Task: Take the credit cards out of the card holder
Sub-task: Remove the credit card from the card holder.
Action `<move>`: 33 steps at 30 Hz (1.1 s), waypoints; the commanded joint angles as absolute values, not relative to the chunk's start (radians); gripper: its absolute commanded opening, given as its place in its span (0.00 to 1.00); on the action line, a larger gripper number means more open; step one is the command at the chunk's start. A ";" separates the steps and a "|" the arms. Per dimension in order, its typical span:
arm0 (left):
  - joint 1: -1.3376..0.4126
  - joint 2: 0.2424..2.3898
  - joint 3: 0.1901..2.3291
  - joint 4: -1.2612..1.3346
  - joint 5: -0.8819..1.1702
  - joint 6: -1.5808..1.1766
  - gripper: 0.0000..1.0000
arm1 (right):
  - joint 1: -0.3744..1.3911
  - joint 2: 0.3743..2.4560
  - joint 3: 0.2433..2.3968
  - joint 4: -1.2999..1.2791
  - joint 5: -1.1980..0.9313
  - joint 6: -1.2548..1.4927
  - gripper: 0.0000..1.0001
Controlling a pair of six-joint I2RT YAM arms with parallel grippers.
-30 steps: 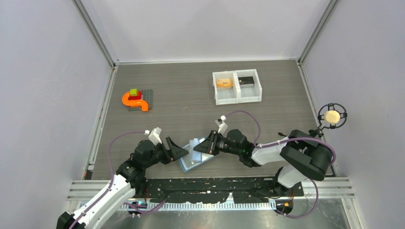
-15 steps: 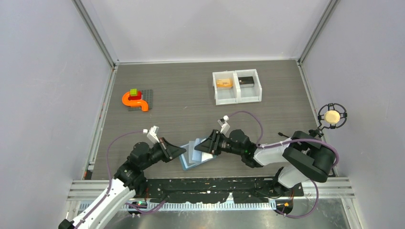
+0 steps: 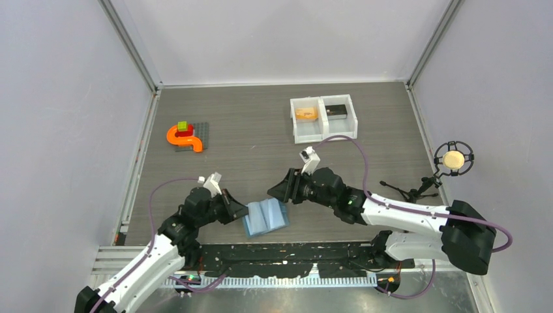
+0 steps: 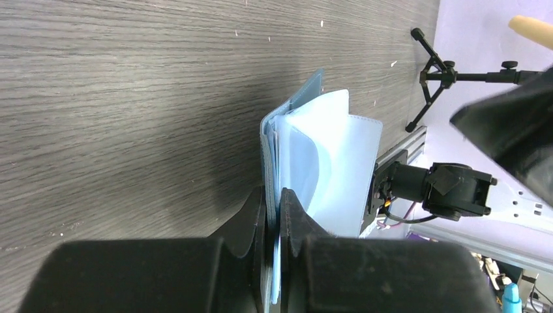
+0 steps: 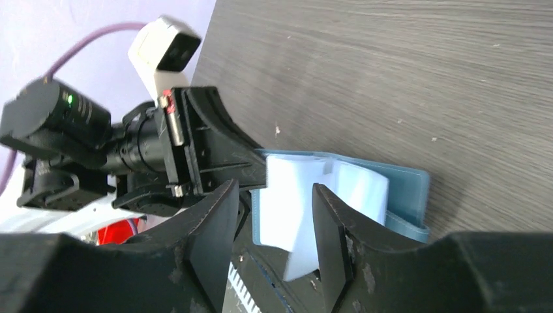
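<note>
Since the earlier frame the right tool (image 3: 277, 191) has been drawn back off the small light-blue soft bifold card holder (image 3: 267, 217) and spread partway, while the left tool (image 3: 243, 212) has been pressed together on the holder's left edge. The holder is held half-open above the grey desk (image 3: 248, 150), its long axis roughly along the line between the tools, just near-left of the right tool, with nothing in between. One orange-yellow card (image 3: 305, 113) and one dark card (image 3: 336, 111) are seen in the white two-compartment tray (image 3: 324, 137), well apart; whether a card is left in the pockets cannot be told.
</note>
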State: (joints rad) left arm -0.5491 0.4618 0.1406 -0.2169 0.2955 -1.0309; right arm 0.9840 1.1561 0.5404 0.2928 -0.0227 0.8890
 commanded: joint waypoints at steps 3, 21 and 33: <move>-0.545 0.559 0.278 -0.347 0.265 -1.024 0.00 | 1.082 1.223 0.629 0.265 -0.013 0.808 0.51; -0.545 0.584 0.424 -0.580 0.208 -1.010 0.00 | 1.126 1.405 0.757 0.279 -0.064 0.781 0.66; -0.545 0.603 0.387 -0.498 0.254 -1.036 0.00 | 1.153 1.573 0.924 0.138 0.032 0.734 0.71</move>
